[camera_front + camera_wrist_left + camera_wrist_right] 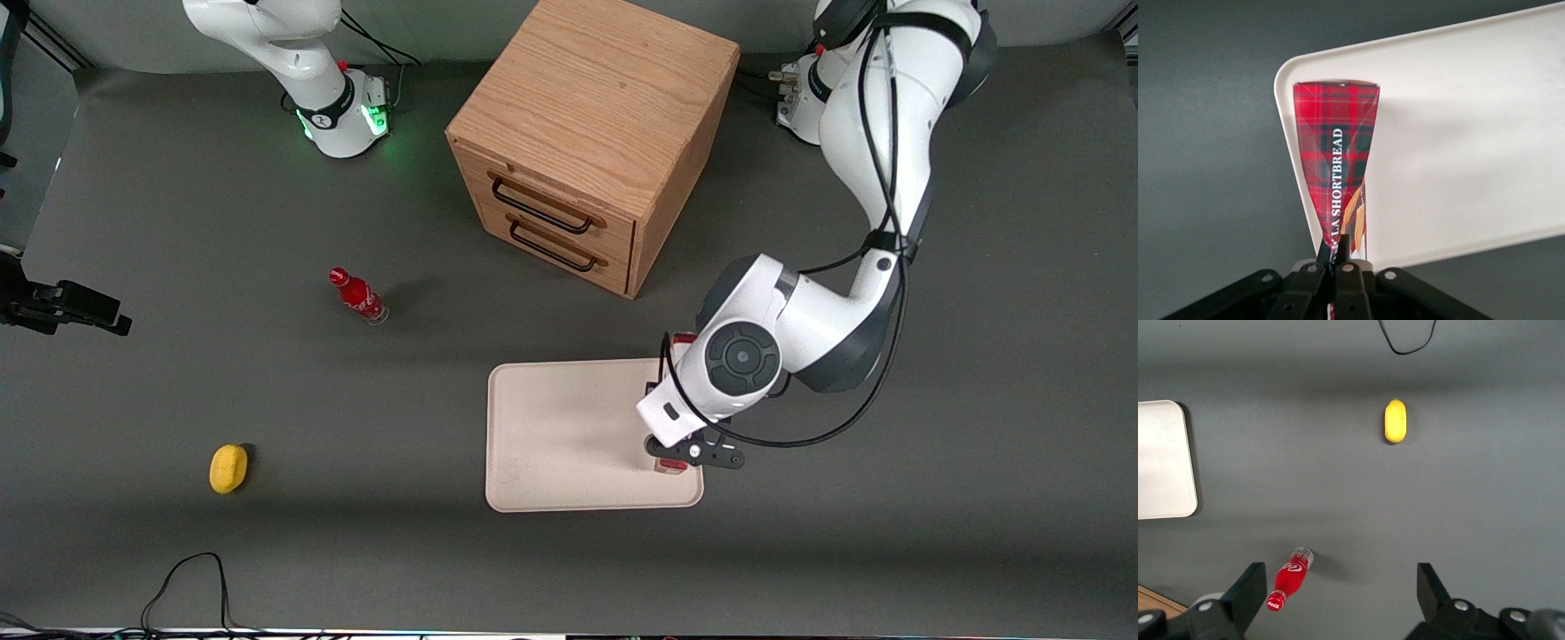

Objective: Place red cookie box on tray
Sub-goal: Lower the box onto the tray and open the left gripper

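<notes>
The red cookie box [1337, 153] is a long tartan carton with white lettering. My left gripper [1336, 243] is shut on the middle of it. The box runs along the edge of the cream-white tray [1458, 133] that lies toward the working arm's end, and one end reaches a tray corner. From the front, the wrist hides most of the box; only two red bits show, one under the gripper [680, 453], over the tray [569, 436], and one past the wrist, at the tray's far edge. Whether the box rests on the tray or hangs just above it does not show.
A wooden two-drawer cabinet [591, 133] stands farther from the front camera than the tray. A small red bottle [357, 296] and a yellow lemon-like object [228, 468] lie toward the parked arm's end of the table. A black cable [191, 578] loops near the front edge.
</notes>
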You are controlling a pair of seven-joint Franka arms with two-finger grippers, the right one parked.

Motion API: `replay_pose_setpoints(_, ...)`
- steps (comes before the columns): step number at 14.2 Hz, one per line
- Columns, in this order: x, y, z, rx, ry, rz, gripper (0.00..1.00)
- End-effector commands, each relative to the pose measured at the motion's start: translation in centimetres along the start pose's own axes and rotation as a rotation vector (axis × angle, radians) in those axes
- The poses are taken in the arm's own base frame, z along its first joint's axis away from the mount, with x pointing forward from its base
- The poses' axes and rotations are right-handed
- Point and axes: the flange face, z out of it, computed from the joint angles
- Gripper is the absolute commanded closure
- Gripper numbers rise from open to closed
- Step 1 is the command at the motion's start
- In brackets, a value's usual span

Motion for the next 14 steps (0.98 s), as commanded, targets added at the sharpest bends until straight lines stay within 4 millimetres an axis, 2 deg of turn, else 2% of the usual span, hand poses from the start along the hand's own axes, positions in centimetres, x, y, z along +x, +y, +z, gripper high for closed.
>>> replay_pose_setpoints(1, 0.3, 0.1, 2.5, -0.009, 0.035, -0.037, 1.0)
replay_pose_setpoints(4, 0.5, 0.1, 4.4, -0.007, 0.032, -0.067, 1.0)
replay_pose_setpoints(10, 0.8, 0.1, 5.1, -0.014, 0.058, -0.115, 1.0)
replay_pose_setpoints(11, 0.9, 0.0, 5.2, -0.012, 0.057, -0.112, 0.77)
replay_pose_setpoints(12, 0.9, 0.0, 5.2, -0.009, 0.059, -0.104, 0.23)
replay_pose_setpoints(13, 0.9, -0.3, 5.4, 0.002, 0.06, -0.11, 0.0)
replay_pose_setpoints(14, 0.9, -0.4, 5.0, 0.004, 0.065, -0.113, 0.0)
